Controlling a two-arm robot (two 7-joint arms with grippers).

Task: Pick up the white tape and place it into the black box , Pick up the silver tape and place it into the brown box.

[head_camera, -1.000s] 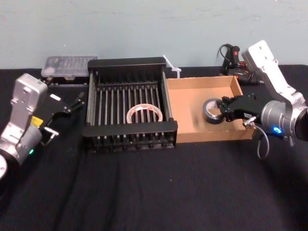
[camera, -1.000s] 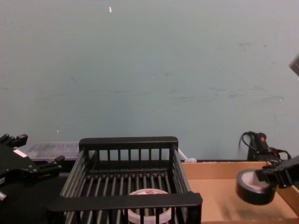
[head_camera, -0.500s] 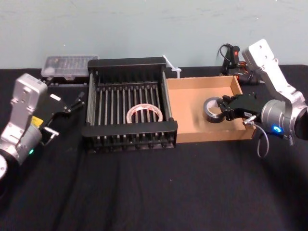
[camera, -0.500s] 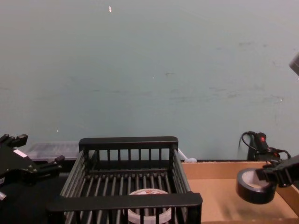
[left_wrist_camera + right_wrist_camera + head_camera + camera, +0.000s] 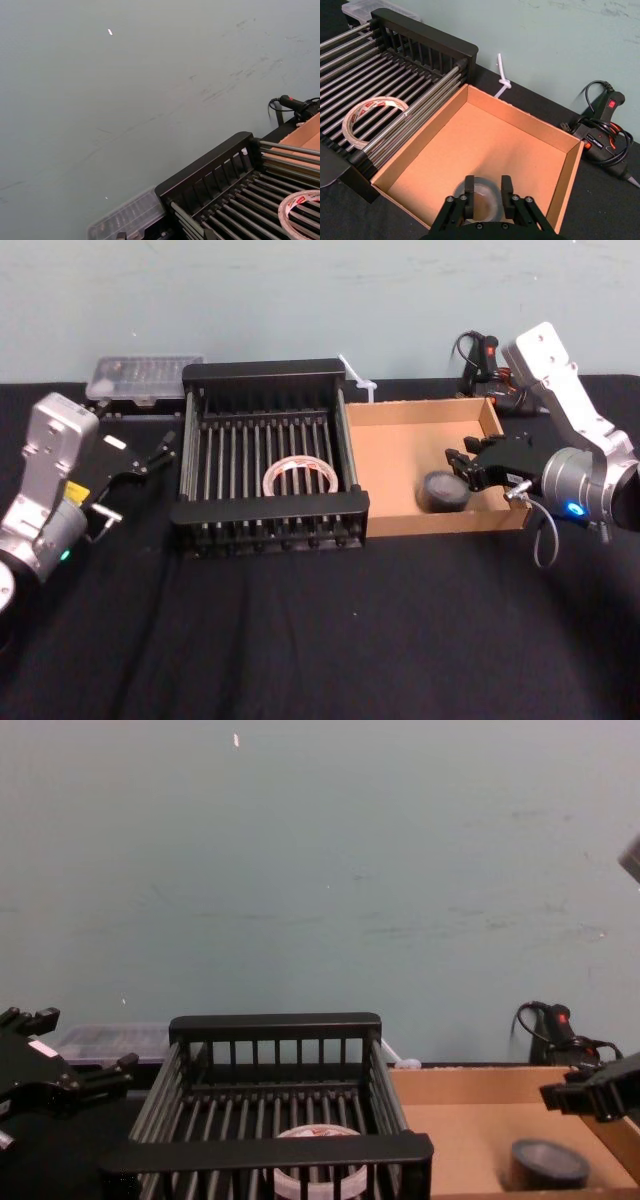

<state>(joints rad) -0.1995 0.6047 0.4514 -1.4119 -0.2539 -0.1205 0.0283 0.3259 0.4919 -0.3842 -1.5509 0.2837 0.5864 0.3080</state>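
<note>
While the silver tape [image 5: 443, 491] lies flat on the floor of the brown box [image 5: 420, 410], toward the tray's 5 o'clock corner, the right gripper [image 5: 462, 468] hangs above it at about the roll's 1 o'clock. Its jaws are spread and empty, and the chest view shows it clear of the roll. The brown box touches the black box [image 5: 270, 507] at the crate's 3 o'clock side. Inside the crate the white tape [image 5: 300, 461] rests flat on the bars, toward 5 o'clock from the middle. Red print runs round its inner core, but the letters are too small to read. The left gripper [image 5: 160, 448] is parked at the crate's 9 o'clock over the black cloth [image 5: 320, 620], jaws apart and holding nothing. A white sticker and a yellow one on that arm cannot be read. A clear plastic case [image 5: 140, 375] sits at the crate's 11 o'clock, and a black glue gun [image 5: 485, 360] with a red switch at the tray's 1 o'clock.
</note>
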